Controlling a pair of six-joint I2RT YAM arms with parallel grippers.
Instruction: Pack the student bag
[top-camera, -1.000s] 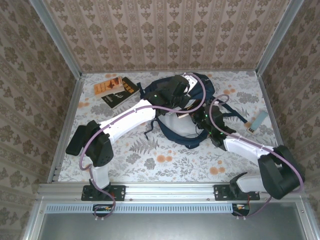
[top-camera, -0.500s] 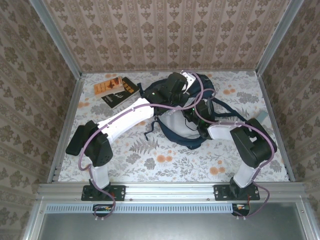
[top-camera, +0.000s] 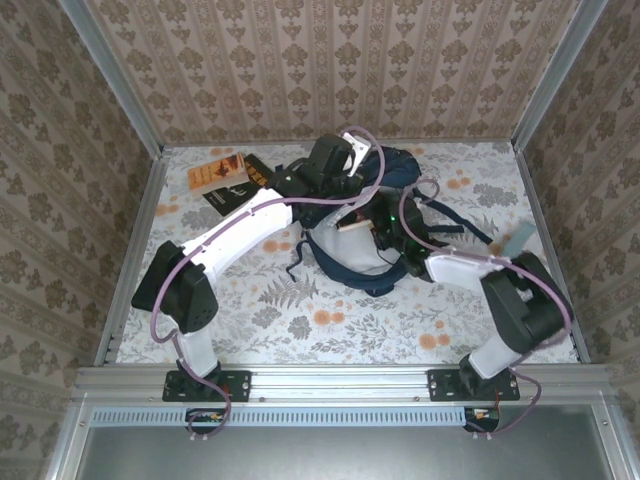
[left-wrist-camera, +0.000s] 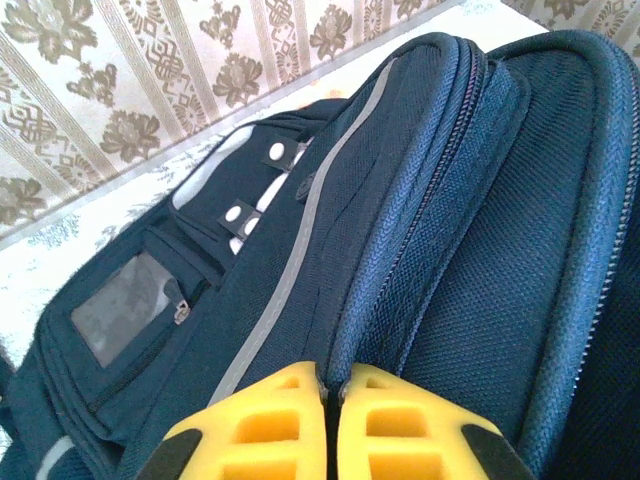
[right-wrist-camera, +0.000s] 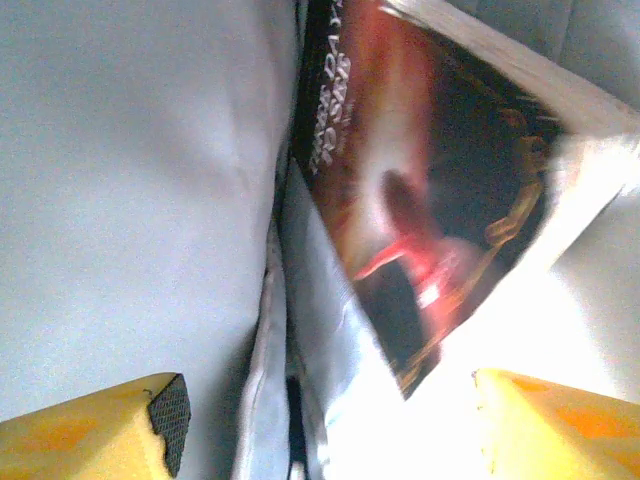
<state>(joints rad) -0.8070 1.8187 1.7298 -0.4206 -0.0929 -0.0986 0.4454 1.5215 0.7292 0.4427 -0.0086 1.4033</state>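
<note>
- The large navy blue fabric student bag (top-camera: 362, 281) lies around the middle of the flower-print table (top-camera: 300, 320), a little toward 12 o'clock, its mouth gaping to show pale grey lining.
- The left gripper (left-wrist-camera: 327, 410) is at the bag's 12 o'clock end. Its yellow fingers are pressed together, pinching the bag's zippered rim.
- The right gripper (right-wrist-camera: 325, 400) is down inside the bag, its yellow fingers spread wide and gripping nothing.
- Between those fingers a glossy dark red paperback book (right-wrist-camera: 420, 230) leans tilted against the lining.
- At 10 o'clock on the table, an orange paperback (top-camera: 215, 172) lies partly on top of a black book (top-camera: 248, 186).
- A flat blue-grey object (top-camera: 517, 241) lies at 3 o'clock, apart from the bag.
</note>
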